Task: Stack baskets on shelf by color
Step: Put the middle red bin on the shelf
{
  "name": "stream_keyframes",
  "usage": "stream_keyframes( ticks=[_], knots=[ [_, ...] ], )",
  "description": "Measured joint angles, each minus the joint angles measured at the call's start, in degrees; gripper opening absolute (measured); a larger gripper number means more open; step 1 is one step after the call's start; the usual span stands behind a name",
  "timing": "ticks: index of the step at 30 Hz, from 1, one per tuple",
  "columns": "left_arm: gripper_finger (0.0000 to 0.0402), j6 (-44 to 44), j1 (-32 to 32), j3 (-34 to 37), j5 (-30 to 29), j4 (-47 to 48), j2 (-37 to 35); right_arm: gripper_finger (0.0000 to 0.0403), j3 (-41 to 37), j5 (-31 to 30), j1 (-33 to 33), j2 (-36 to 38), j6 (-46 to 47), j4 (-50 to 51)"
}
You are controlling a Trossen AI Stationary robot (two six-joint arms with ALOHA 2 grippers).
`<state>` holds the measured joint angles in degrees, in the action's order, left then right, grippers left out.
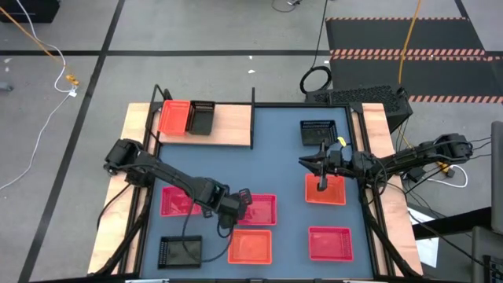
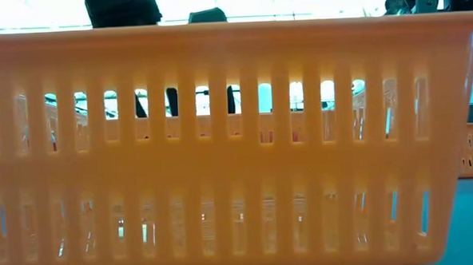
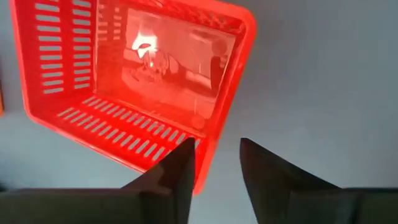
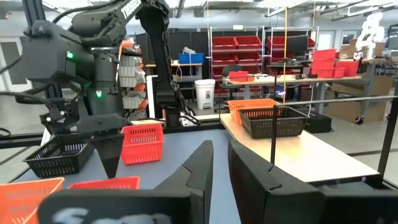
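Spreading across the blue-grey table [image 1: 287, 137] are loose baskets waiting to be sorted, while the wooden shelf [image 1: 232, 124] at the far left edge already carries two side by side: an orange basket [image 1: 174, 117] and a black basket [image 1: 202, 118] touching it, presumably the start of the colour piles.

Loose on the table are a black basket [image 1: 317, 132] at the far right, an orange one [image 1: 325, 191] under the right arm, a pink-red one [image 1: 330, 243] near the front right, an orange one [image 1: 251, 247] at front centre, a black one [image 1: 180, 251] at front left, and two pink-red ones in the middle row. One of those [image 1: 178, 201] lies partly beneath the left arm; the other, the pink-red basket [image 3: 130, 81], is the one being picked. Its long axis runs left to right across the table, open side up.

The left gripper [image 3: 214, 163] straddles that basket's wall at a corner, one finger inside and one outside, apparently so it can be lifted by the rim. Its fingers stand apart with a gap around the wall, not yet clamped on it as far as the wrist view shows.

The right gripper [image 4: 219, 163] hangs over the orange basket, fingers nearly together with a narrow gap, holding nothing, probably waiting its turn.
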<state>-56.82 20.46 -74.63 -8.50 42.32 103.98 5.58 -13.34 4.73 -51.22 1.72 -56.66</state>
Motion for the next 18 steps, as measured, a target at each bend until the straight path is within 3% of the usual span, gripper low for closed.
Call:
stream_keyframes(
  ticks=[5,9,13,18],
  knots=[
    [0.0069,-0.1,-0.2,0.0,0.4,0.0,0.0,0.0045,0.0,0.0,0.0,0.0,0.2,0.2],
    [0.0054,-1.3,-0.3,0.0,0.5,-1.1,0.0,0.0045,0.0,0.0,0.0,0.0,0.2,0.2],
    [0.0076,-1.0,-0.8,0.0,0.5,-2.6,0.0,0.0045,0.0,0.0,0.0,0.0,0.2,0.0],
    [0.014,0.4,-1.6,0.0,1.1,-3.0,0.0,0.0045,0.0,0.0,0.0,0.0,0.6,0.0]
  ],
)
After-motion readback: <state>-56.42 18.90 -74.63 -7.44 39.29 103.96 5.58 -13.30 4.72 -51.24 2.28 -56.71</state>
